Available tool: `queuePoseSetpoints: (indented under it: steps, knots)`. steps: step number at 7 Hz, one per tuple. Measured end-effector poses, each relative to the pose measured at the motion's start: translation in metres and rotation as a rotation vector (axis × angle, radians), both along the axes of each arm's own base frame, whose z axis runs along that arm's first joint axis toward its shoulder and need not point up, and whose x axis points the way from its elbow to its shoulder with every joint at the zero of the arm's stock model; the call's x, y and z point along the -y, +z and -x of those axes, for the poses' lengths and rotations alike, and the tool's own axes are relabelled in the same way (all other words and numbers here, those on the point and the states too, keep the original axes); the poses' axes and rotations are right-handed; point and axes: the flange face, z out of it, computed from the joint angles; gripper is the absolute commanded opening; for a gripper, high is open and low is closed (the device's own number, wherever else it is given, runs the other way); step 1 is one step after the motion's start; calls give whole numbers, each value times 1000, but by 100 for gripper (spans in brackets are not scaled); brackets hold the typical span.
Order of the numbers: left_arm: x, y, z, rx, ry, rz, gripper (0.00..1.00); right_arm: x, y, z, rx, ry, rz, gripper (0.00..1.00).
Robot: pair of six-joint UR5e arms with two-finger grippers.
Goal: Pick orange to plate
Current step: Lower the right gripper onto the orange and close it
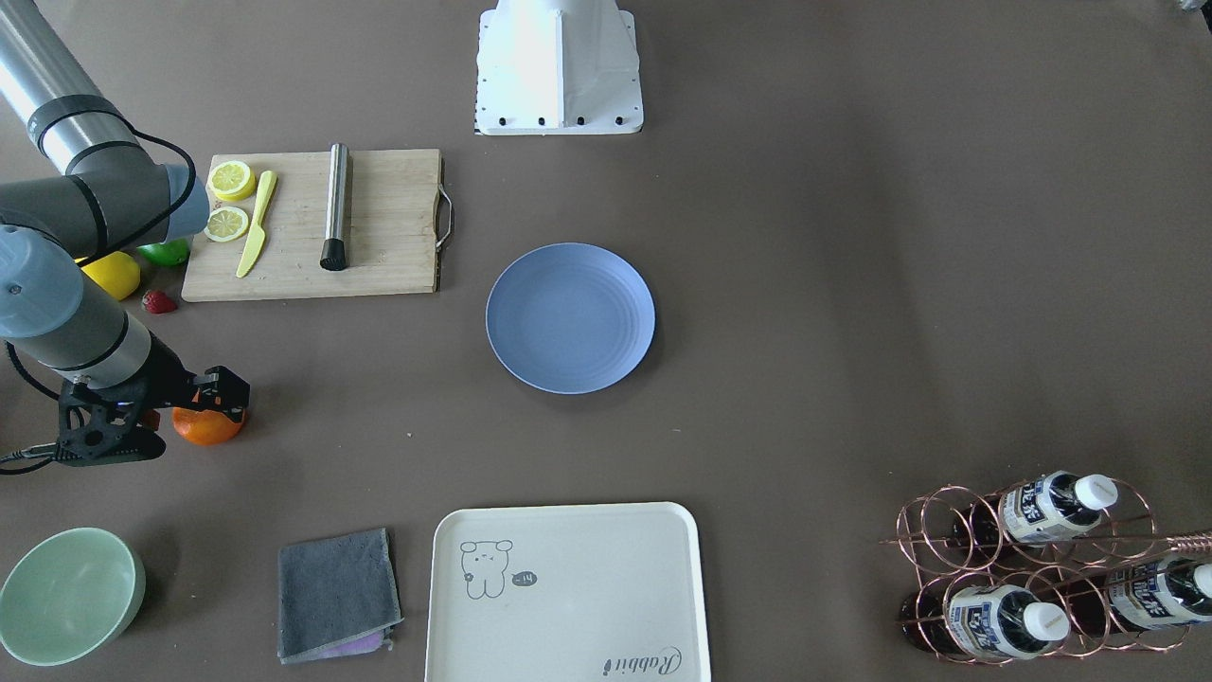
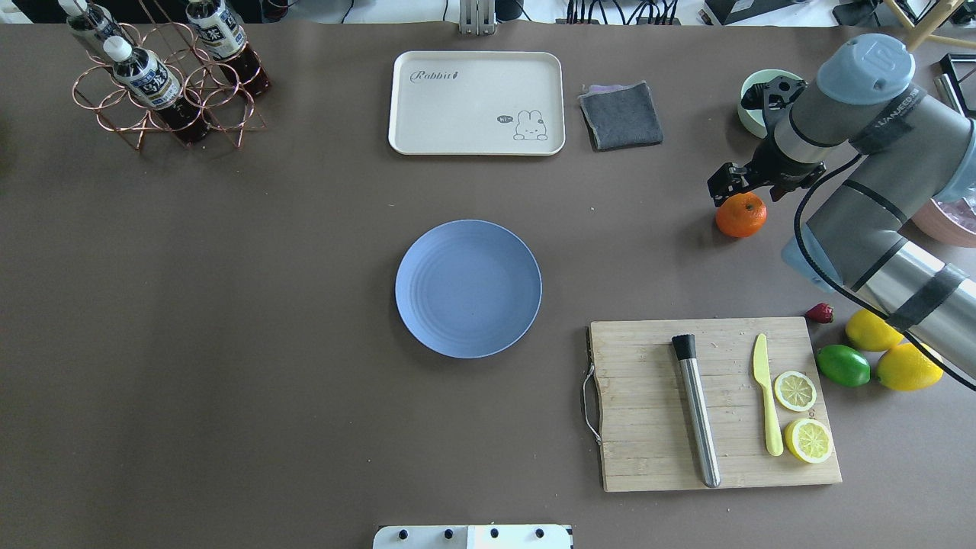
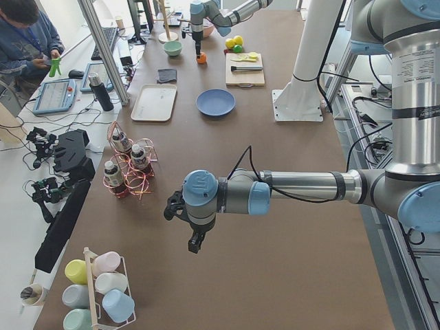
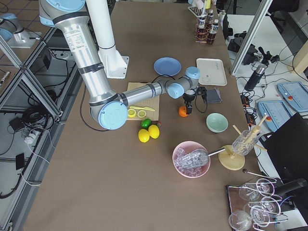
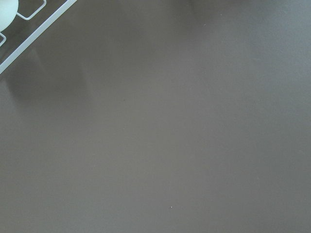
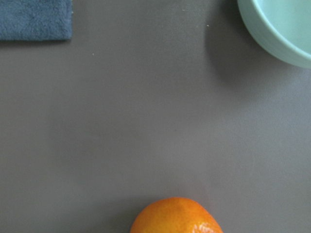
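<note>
The orange (image 1: 208, 426) sits on the table (image 1: 805, 284) at the lower left of the front-facing view. It is well apart from the pale-blue plate (image 1: 570, 317), which lies empty near the frame's middle. The right arm's fingers (image 1: 227, 386) hang over the fruit, their dark tips overlapping its upper edge in that view. The right wrist view catches only the top of the orange at its bottom edge and no fingers; they stand wide open, but I cannot tell whether they touch the peel. The left arm's fingers (image 3: 195, 242) hang well above the table in the foreground of the left side view, far from the fruit. Their spread cannot be told.

The step in hand looks like the final approach to the grasp. To do it well, the fingers should probably first be centred so that they straddle the orange's widest part, then lowered until the tips pass below that line. The squeeze should be gentle, since a round fruit pinched high or off-centre is likely to roll or pop out. A straight lift before any sideways travel would keep it from dragging. The path toward the plate seems open, with the wooden cutting board (image 1: 379, 223) above it and the grey cloth (image 1: 336, 592) below. Releasing low over the plate's middle would keep the orange from rolling off the shallow rim.
</note>
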Motion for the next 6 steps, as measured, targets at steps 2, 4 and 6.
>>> queuePoseSetpoints:
  steps: [2, 4, 6]
  knots:
    - [-1, 2, 0, 1, -1, 5, 98, -4, 10, 11, -5, -16, 5, 99]
    - [-4, 5, 0, 1, -1, 11, 98, -8, 15, 19, -16, -23, -2, 66]
    - [-5, 6, 0, 1, -1, 13, 98, -11, 18, 21, -32, -19, -32, 0]
